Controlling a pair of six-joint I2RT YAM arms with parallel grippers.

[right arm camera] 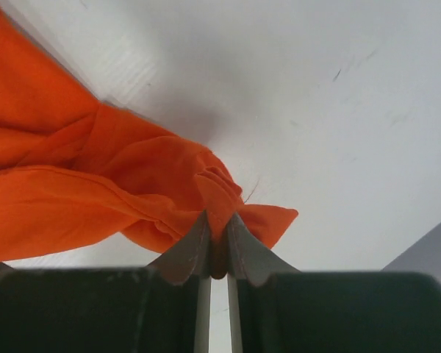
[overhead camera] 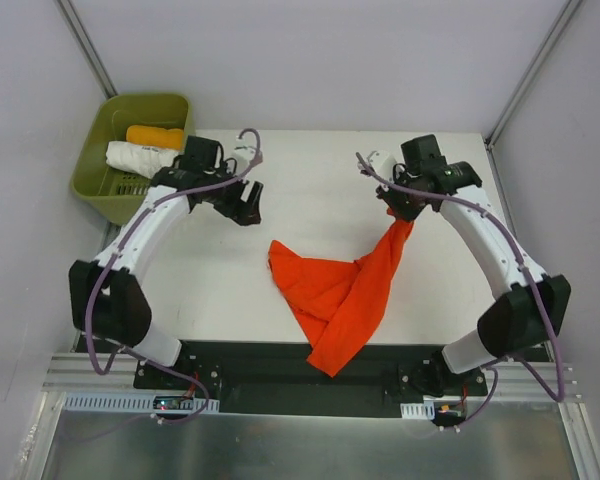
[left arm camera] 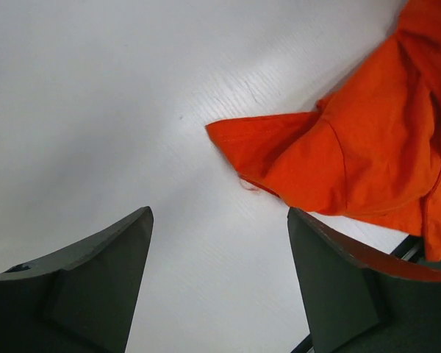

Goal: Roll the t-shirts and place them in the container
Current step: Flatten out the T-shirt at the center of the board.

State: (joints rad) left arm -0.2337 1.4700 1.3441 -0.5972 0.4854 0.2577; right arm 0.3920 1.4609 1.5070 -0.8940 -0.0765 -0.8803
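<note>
A bright red-orange t-shirt (overhead camera: 335, 295) lies crumpled in the middle of the white table, its lower end hanging over the near edge. One corner of it stretches up and right into my right gripper (overhead camera: 402, 215), which is shut on the cloth. In the right wrist view a bunched fold of the t-shirt (right arm camera: 132, 191) is pinched between the fingertips of the right gripper (right arm camera: 217, 220). My left gripper (overhead camera: 245, 205) hovers open above the table left of the shirt. In the left wrist view the left gripper (left arm camera: 220, 220) holds nothing, and the t-shirt (left arm camera: 353, 154) lies ahead to the right.
A green basket (overhead camera: 100, 175) stands off the table's far left corner with a yellow roll (overhead camera: 155, 137) and a white roll (overhead camera: 140, 157) in it. Grey walls close in the table at the back and both sides.
</note>
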